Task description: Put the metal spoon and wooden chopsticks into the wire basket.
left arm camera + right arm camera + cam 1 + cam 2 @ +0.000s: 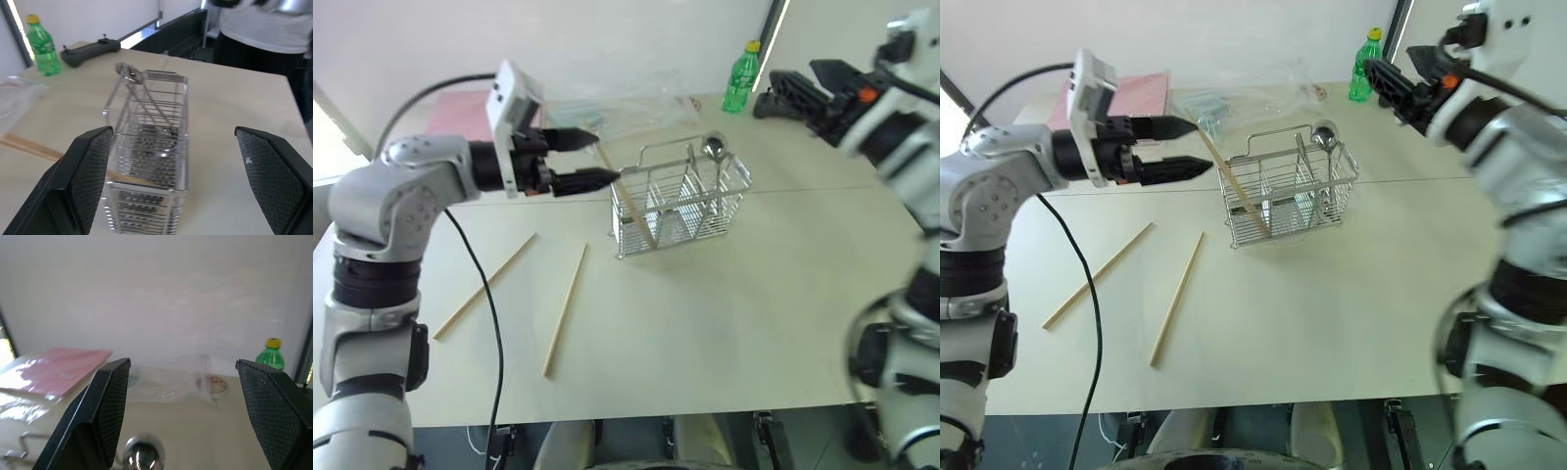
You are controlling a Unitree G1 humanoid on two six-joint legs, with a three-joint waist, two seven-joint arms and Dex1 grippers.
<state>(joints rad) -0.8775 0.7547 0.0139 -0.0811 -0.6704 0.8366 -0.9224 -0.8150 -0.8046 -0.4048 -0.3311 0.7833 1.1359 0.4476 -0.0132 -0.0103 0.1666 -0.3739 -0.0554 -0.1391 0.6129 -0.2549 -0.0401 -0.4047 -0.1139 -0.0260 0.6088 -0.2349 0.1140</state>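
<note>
Two wooden chopsticks (524, 289) lie flat on the table (724, 323), left of the wire basket (680, 201) and on its near side, well apart from both grippers; a third stick (1234, 181) already leans in the basket's left end, its top sticking out toward the left gripper (578, 162). The metal spoon (714, 149) stands in the far right part of the basket, bowl up. The left gripper hovers just left of the basket, fingers spread wide and holding nothing — the right gripper (1386, 83) is raised to the far right, its fingers also apart and empty. One risk, I think: the left fingers (88, 171) are close to the leaning stick and the basket wall, so a careless sweep could knock the stick out or tip the light basket. Thin sticks lying flat may also slip from the pads when being pinched.
</note>
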